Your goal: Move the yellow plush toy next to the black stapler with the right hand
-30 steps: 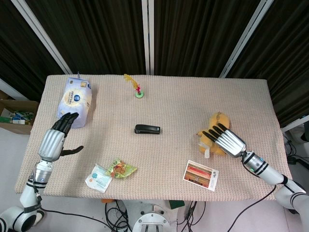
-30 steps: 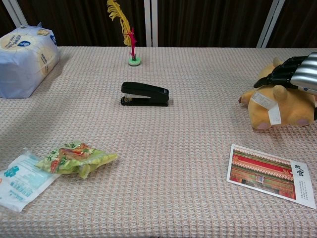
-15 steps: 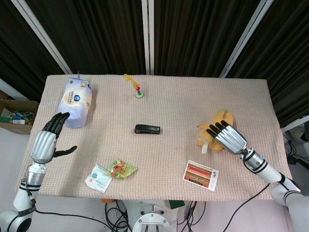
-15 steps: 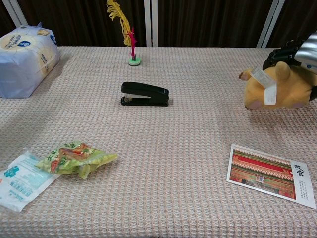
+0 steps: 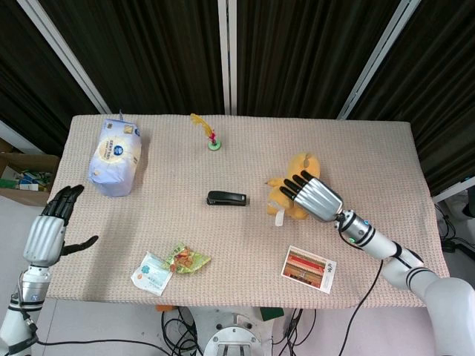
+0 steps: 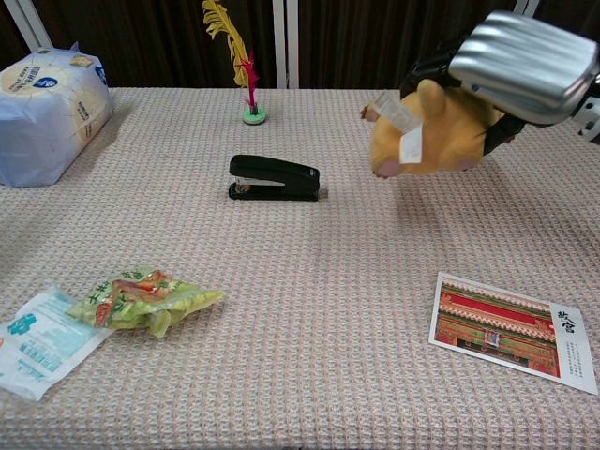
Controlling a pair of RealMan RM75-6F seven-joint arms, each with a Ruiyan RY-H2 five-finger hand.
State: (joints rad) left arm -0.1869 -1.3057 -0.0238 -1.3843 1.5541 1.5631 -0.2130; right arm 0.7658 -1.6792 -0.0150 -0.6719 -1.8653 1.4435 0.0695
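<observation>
My right hand (image 5: pixel 312 196) (image 6: pixel 520 61) grips the yellow plush toy (image 5: pixel 292 190) (image 6: pixel 427 131) from above and holds it lifted clear of the table, its white tags dangling. The black stapler (image 5: pixel 226 198) (image 6: pixel 274 178) lies at the table's middle, a short way to the left of the toy. My left hand (image 5: pixel 48 228) hovers over the table's left edge, fingers spread and holding nothing; the chest view does not show it.
A white tissue pack (image 5: pixel 116 155) (image 6: pixel 45 108) lies at the back left. A feather shuttlecock (image 5: pixel 208 132) (image 6: pixel 242 66) stands behind the stapler. Snack packets (image 5: pixel 169 266) (image 6: pixel 103 309) lie front left, and a postcard (image 5: pixel 308 268) (image 6: pixel 511 330) front right.
My right hand has lifted the plush toy and carried it left toward the stapler. My left hand has drawn back to the table's left edge.
</observation>
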